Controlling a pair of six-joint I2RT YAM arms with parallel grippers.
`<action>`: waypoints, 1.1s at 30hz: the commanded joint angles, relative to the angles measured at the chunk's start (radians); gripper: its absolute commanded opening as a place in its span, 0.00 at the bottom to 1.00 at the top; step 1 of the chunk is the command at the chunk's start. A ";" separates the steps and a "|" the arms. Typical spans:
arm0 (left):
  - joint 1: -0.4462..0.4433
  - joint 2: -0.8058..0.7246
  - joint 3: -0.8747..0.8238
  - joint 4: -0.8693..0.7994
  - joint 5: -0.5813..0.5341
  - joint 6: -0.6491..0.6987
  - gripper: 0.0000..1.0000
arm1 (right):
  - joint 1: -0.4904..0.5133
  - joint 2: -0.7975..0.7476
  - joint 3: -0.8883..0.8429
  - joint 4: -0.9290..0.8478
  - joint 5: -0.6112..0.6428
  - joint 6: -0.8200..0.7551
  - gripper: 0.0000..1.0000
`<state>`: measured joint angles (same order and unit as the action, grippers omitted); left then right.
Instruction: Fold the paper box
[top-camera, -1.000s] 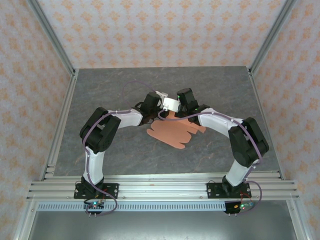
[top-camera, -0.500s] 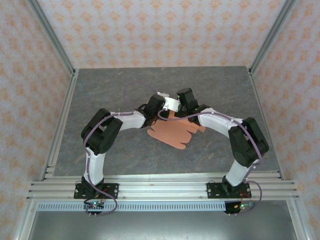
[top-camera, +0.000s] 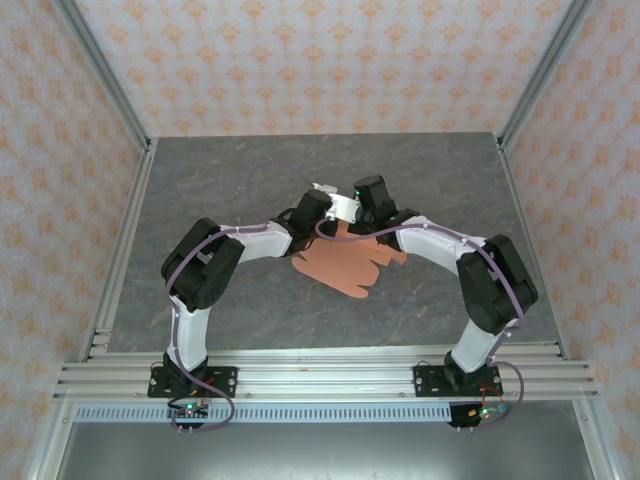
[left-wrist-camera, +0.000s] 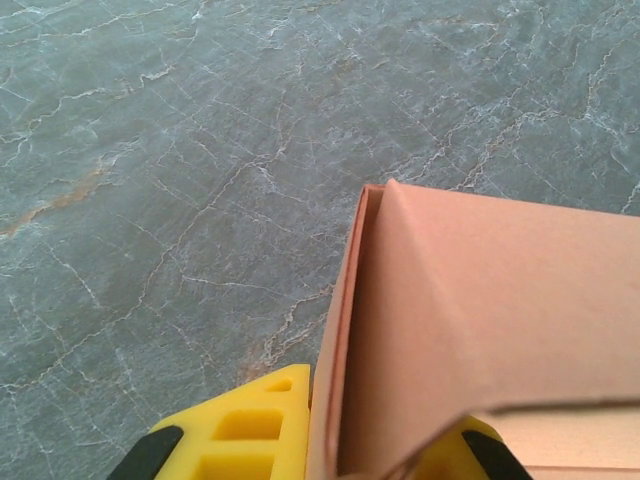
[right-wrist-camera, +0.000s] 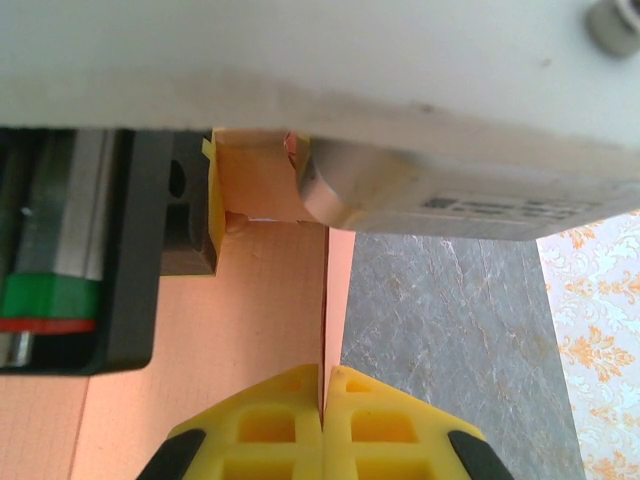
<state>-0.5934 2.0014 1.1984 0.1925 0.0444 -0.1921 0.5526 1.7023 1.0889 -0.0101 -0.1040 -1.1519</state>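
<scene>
Paper box (top-camera: 345, 265) looks flat overhead; wrist views show left fingers (left-wrist-camera: 240, 437) and right fingers (right-wrist-camera: 272, 420) each pinching it.

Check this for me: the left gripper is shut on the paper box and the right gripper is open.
Not quite. The right gripper is not open: it is shut on a thin edge of the paper box, as the right wrist view shows. The left gripper is indeed shut on the box.
</scene>
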 joint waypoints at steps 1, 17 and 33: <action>0.038 0.032 0.023 -0.130 -0.356 -0.055 0.02 | 0.024 -0.046 0.026 -0.099 -0.032 0.011 0.00; 0.032 0.021 0.028 -0.140 -0.295 -0.015 0.00 | 0.024 -0.030 0.052 -0.131 0.000 0.024 0.01; 0.036 -0.027 -0.034 -0.070 -0.183 0.042 0.00 | 0.015 -0.079 0.071 -0.160 0.026 0.209 0.38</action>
<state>-0.5674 1.9961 1.1980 0.1390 -0.0845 -0.1749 0.5686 1.6894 1.1374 -0.1326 -0.0818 -1.0309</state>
